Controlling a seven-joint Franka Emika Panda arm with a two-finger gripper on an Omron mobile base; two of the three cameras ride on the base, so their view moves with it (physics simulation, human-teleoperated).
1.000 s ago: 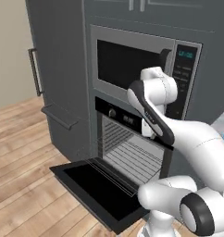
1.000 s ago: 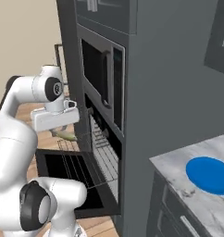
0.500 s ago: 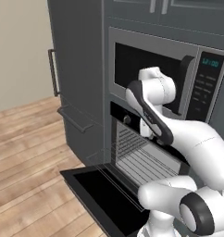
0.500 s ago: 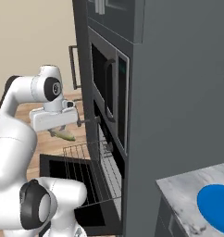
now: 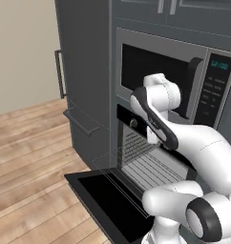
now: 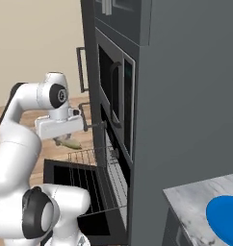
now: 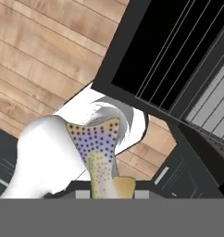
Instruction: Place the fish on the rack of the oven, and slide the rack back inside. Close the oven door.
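Rolling nearer, the base brings the oven [image 5: 151, 157] larger; its rack [image 6: 97, 166] is pulled out above the open oven door [image 5: 108, 198]. The tool [image 6: 70, 137] stays clamped on the fish [image 7: 102, 157] above the door.

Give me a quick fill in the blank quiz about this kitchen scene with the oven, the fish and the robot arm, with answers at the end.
1. The oven door hangs ____.
2. The rack is slid ____ over the door.
3. The gripper is shut on the ____.
4. On the counter at the right lies a round plate coloured ____.

Answers: open; out; fish; blue
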